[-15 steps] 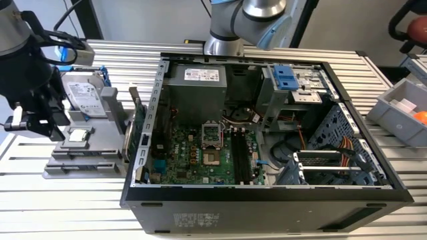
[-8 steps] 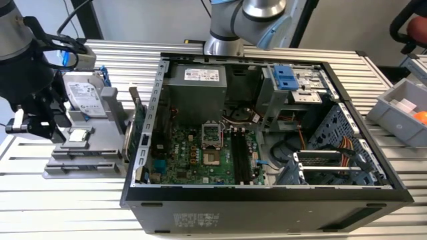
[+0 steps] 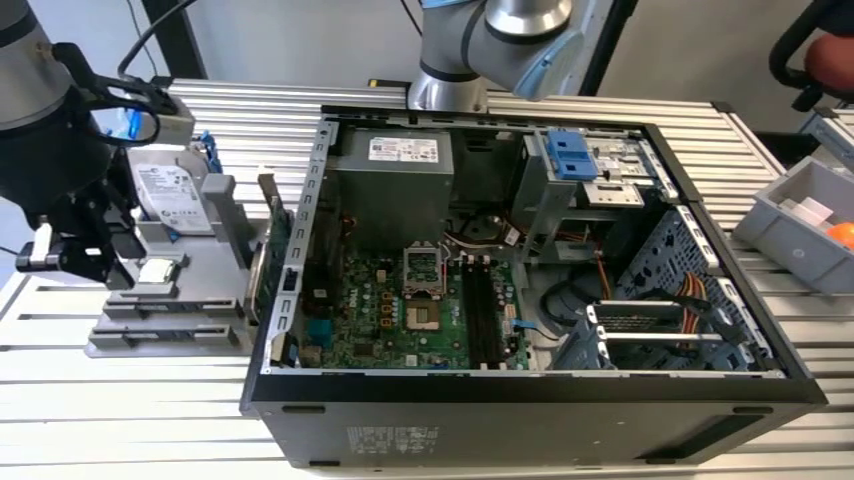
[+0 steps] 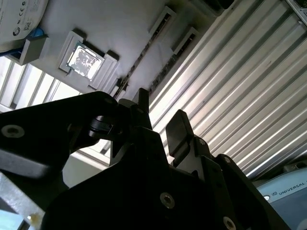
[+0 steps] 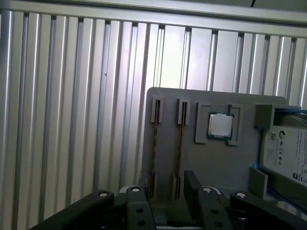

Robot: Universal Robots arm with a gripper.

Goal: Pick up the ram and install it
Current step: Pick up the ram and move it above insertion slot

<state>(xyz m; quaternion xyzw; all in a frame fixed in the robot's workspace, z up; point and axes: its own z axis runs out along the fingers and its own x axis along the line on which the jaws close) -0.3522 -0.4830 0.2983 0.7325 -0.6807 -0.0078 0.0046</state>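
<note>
Ram (image 5: pixel 181 143): long, thin dark circuit-board stick, on edge in slotted grey holder (image 5: pixel 216 163) (twin stick (image 5: pixel 155 143) alongside), close before the pincer (image 5: pixel 165 187).

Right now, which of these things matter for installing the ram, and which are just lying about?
For the job: ram in the gray holder, gripper, memory slots in the open computer case.
Lying about: hard drive, processor chip, green card, gray bin.

Arm (image 3: pixel 514 30): silver-grey tube w/ light-blue joint cap (image 3: pixel 554 55). Gripper (image 4: pixel 160 115): matte black, angular plates, small silver screws (image 4: pixel 167 200). Fingers (image 4: pixel 181 125) black, blocky.
</note>
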